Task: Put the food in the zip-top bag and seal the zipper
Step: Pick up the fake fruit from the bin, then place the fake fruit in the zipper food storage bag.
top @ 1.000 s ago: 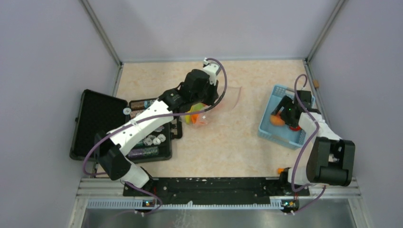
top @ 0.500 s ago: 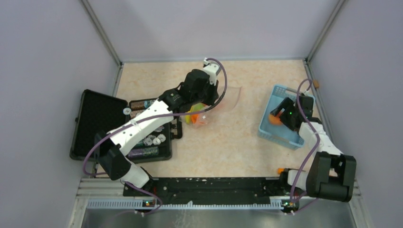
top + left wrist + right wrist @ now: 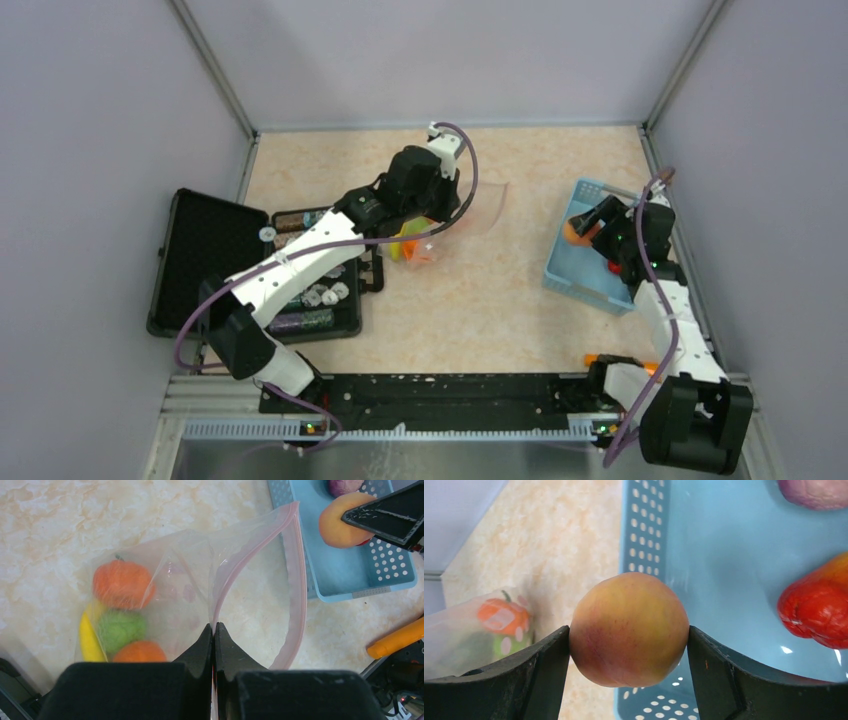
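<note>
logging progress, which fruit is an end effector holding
The peach, gripped by the right end effector over the blue basket; the red piece and purple piece lie in it, the rest sit in the bag.

the table [image 3: 500, 310], a pale marbled beige surface, fills the middle of the top view. an open black case [image 3: 200, 265] lies at its left edge. a clear zip-top bag [image 3: 485, 210] with toy fruit [image 3: 410, 247] inside lies at upper centre. a light-blue basket [image 3: 575, 275] sits at the right edge, and an orange stick [image 3: 594, 358] lies at lower right.
</note>
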Robot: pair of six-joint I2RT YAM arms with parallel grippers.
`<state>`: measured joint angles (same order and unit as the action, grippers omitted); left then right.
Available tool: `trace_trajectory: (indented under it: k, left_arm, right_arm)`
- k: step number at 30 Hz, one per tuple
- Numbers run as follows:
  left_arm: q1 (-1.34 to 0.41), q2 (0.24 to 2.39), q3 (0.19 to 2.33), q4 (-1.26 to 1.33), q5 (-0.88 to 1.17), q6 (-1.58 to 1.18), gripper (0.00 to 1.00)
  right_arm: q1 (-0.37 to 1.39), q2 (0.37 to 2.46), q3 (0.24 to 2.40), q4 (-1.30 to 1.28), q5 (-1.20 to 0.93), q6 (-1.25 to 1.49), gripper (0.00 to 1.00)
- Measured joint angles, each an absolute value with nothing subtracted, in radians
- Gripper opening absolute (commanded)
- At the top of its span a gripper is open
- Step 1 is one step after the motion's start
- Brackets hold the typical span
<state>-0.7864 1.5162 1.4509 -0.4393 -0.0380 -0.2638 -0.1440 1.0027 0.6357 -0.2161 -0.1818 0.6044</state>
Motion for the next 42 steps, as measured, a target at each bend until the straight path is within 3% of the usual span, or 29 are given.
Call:
trace_trajectory:
  k: [12,21,29,42]
  left_arm:
    - [-0.786,1.522,1.454,-0.440,-0.041,-0.265,0.00]
    - [-0.786,1.554,1.464,-0.442,-0.046,-0.265,0.00]
    - [-0.786,1.556,1.476,-0.442,-0.041,-0.265,0.00]
    - [-0.786,1.564,1.492,-0.451,0.037,-0.263,0.00]
  right_arm:
    - [-0.123,0.932,0.673,-0.049,-0.544,0.615,0.57]
    - [0.069,0.926,0.744,0.084,-0.660,0.609,0.58]
    - [0.304,0.976,0.833,0.028,-0.550,0.499,0.59]
    - [0.463,1.087,0.871,-0.057,-0.293,0.353,0.59]
